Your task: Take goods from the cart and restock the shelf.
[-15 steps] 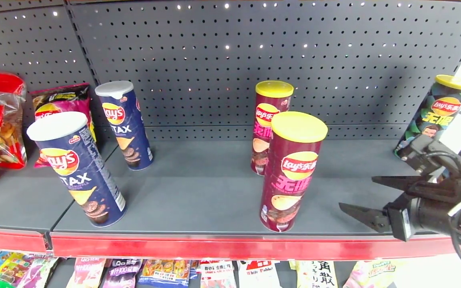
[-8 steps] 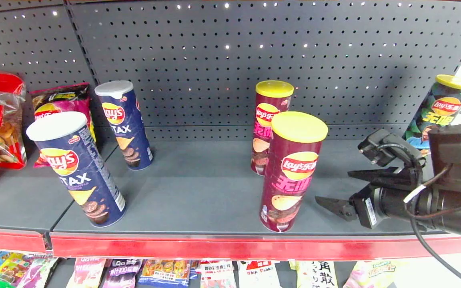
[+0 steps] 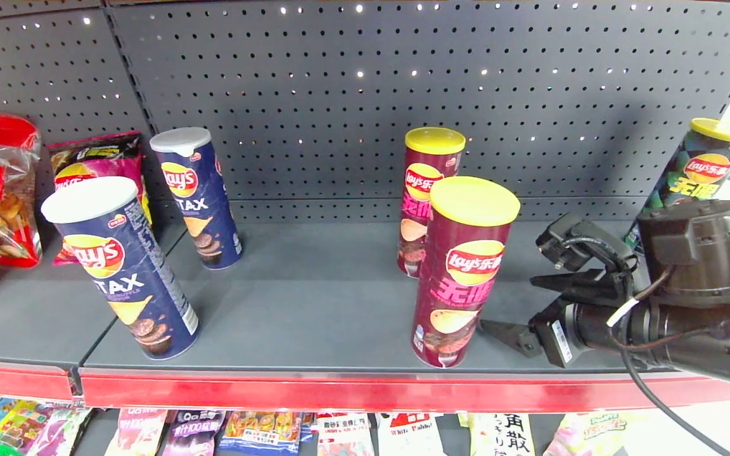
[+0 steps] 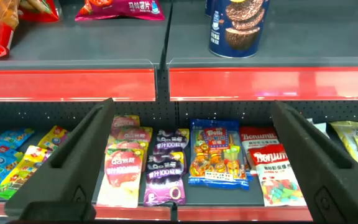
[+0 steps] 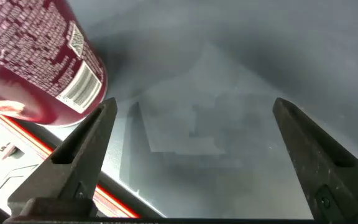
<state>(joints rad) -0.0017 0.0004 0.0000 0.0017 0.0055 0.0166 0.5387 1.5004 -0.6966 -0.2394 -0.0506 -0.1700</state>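
The front maroon can (image 3: 466, 272) stands upright near the red front edge of the shelf (image 3: 314, 304). Just right of it the right hand (image 3: 509, 303) lies level over the shelf, fingers apart and empty, 1 fingertip just beside the can's base. A rear maroon can (image 3: 427, 196) stands behind it. A front blue can (image 3: 125, 266) and a rear blue can (image 3: 197, 196) stand well to its left. The left hand (image 4: 191, 107), fingers apart and empty, faces candy bags (image 4: 166, 165) on the tier below.
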